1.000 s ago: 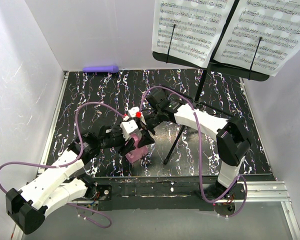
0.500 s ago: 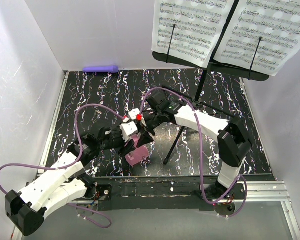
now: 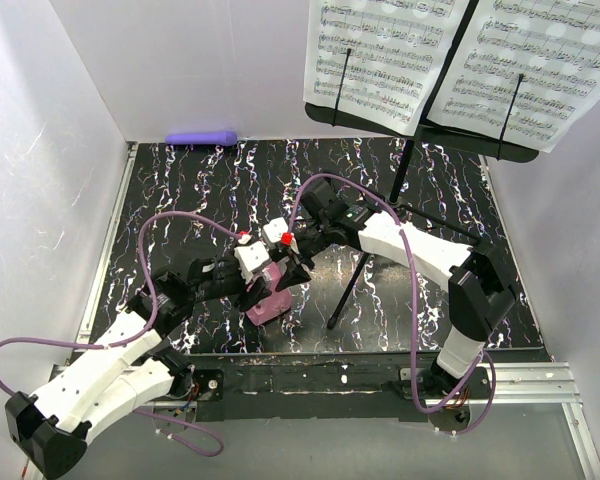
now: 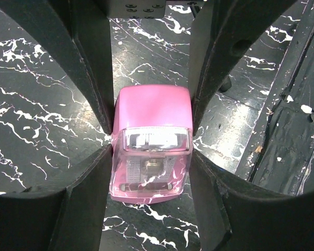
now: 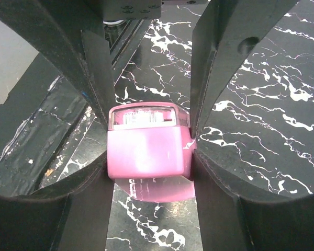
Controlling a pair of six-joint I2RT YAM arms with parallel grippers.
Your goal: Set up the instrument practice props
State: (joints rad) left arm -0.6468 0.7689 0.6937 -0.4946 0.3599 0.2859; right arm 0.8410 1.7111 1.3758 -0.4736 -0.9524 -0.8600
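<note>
Pink metronome (image 4: pixel 152 117), left gripper (image 4: pixel 152 137) clamping its sides; right gripper (image 5: pixel 150 135) gripping it too

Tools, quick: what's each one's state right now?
Left tool: closed on the pink metronome.
Right tool: closed on the same pink metronome, from the opposite side.

Light fell bright and even from overhead, washing the white walls (image 3: pixel 60 150) pale and casting only soft shadows on the marbled tabletop (image 3: pixel 180 190). The metronome (image 4: pixel 152 120) caught a white glare on its clear face. Both wrist views were sharp at centre, while the near fingers (image 5: pixel 52 31) loomed dark, featureless and bowed toward the edges.
</note>
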